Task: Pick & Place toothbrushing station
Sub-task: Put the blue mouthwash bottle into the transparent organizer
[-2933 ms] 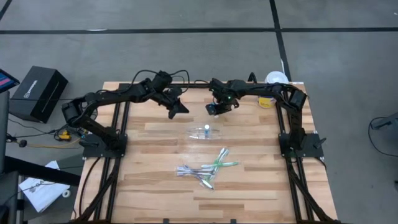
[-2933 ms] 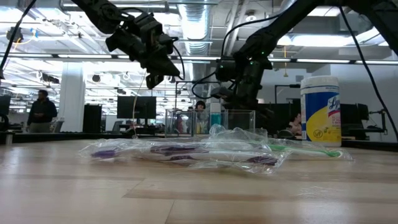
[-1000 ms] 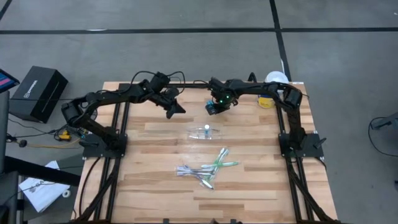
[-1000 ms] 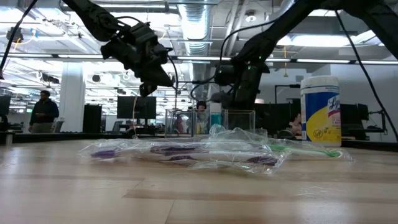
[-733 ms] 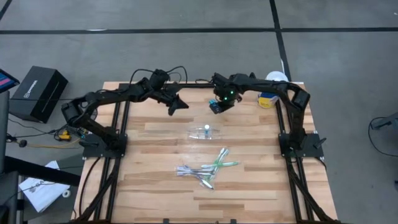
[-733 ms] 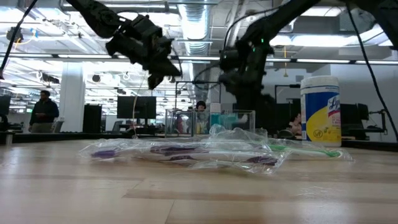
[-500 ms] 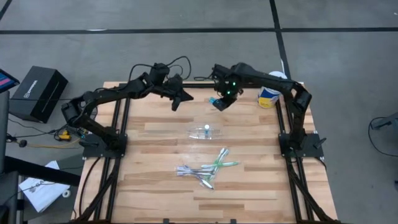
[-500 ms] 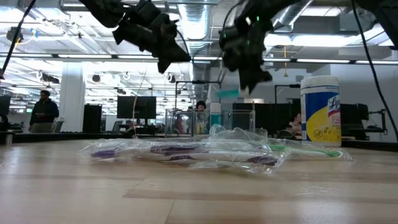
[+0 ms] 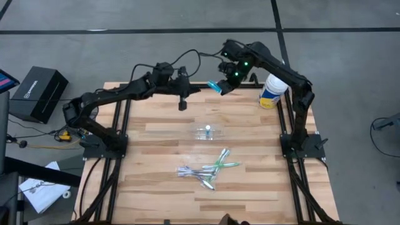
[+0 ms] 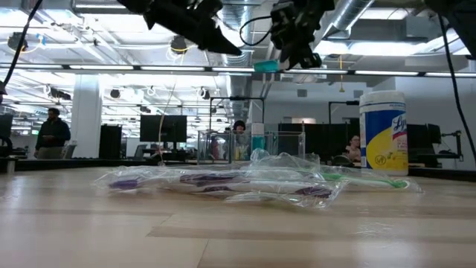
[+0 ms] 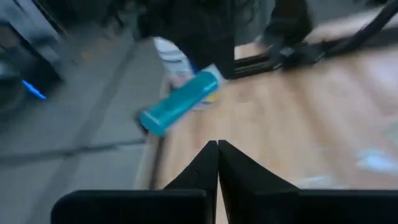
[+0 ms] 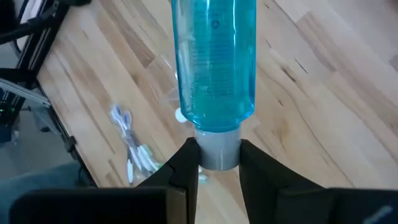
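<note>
My right gripper [image 9: 225, 86] is high above the table's far edge, shut on a small blue tube [image 12: 214, 62], which also shows in the low view [image 10: 265, 66] and in the left wrist view [image 11: 180, 102]. My left gripper [image 9: 182, 102] is shut and empty, raised just left of it, fingers meeting [image 11: 217, 146]. A clear plastic cup [image 9: 206, 132] stands mid-table with a second blue, white-capped tube [image 10: 257, 140] upright in it. Several green and purple-white toothbrushes [image 9: 206, 170] in clear wrappers lie flat nearer the front [image 10: 223, 182]. My right gripper pinches the tube at its pale cap end [image 12: 217, 154] between its two fingers [image 12: 185, 163], one on each side. The blue body sticks out forward past the fingertips. The tube lies about level in the low view, lifted clear, high above the table.
A white-lidded yellow-and-blue canister [image 9: 272, 91] stands at the table's far right corner, close beside the right arm [image 10: 383, 134]. A black box [image 9: 39, 92] sits on the floor to the left. People show in the room behind the table.
My right gripper has risen nearly straight up with the blue tube, lifting it well clear of the table. My left gripper, still shut, has also risen and moved toward the table's right, closer to the tube.
</note>
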